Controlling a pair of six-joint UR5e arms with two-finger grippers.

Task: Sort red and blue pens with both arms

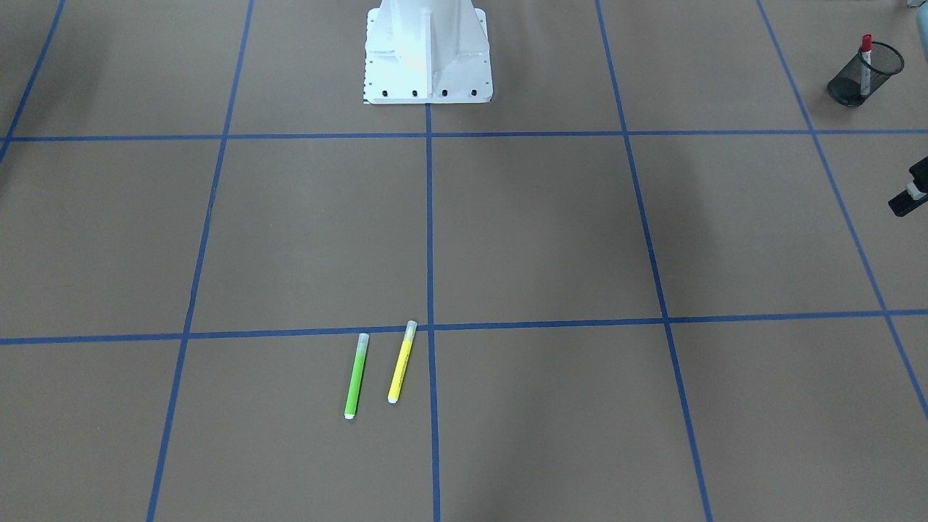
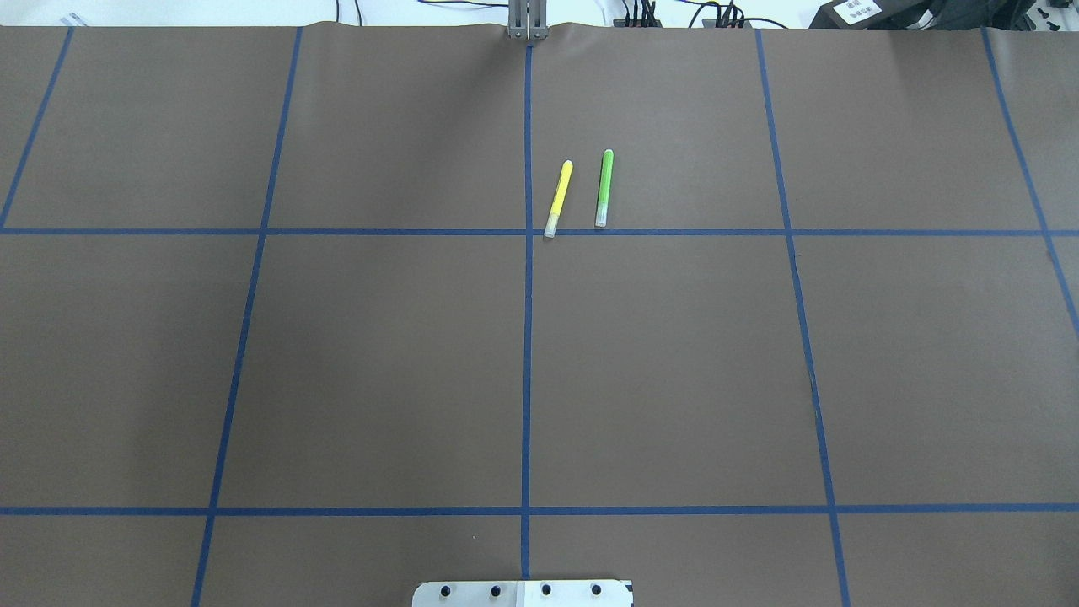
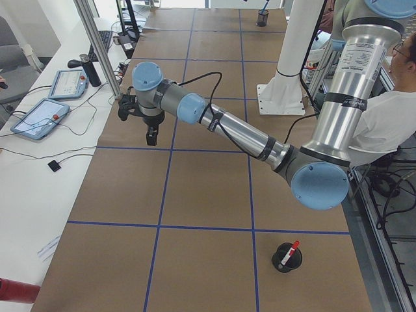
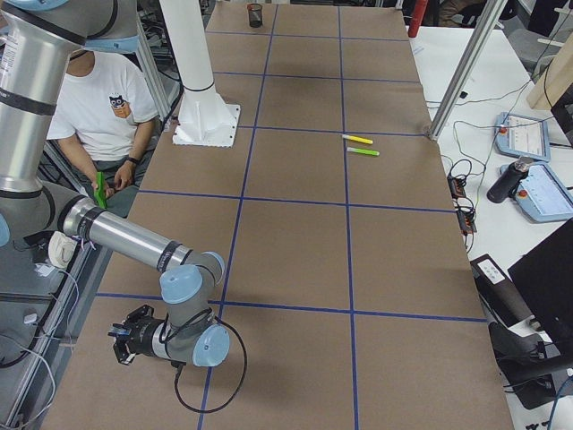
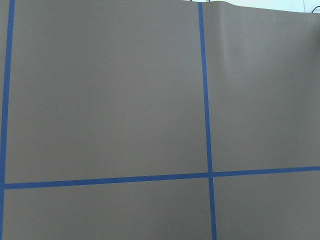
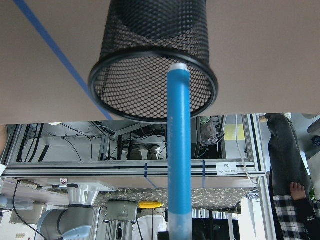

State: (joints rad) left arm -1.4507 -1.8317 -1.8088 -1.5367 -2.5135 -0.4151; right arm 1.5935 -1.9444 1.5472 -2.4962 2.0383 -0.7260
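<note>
The red pen stands upright in a black mesh cup at the table's end on my left; it also shows in the exterior left view as the red pen. My left gripper hangs over the table's far side, away from that cup. Only a black piece of the left gripper enters the front view, so its state is unclear. The blue pen runs straight out from my right gripper, which is shut on it. Its white end is at the rim of a second mesh cup.
A green marker and a yellow marker lie side by side near the table's middle, on the side away from the robot base. The white robot base stands at the robot's edge. A person sits beside the base.
</note>
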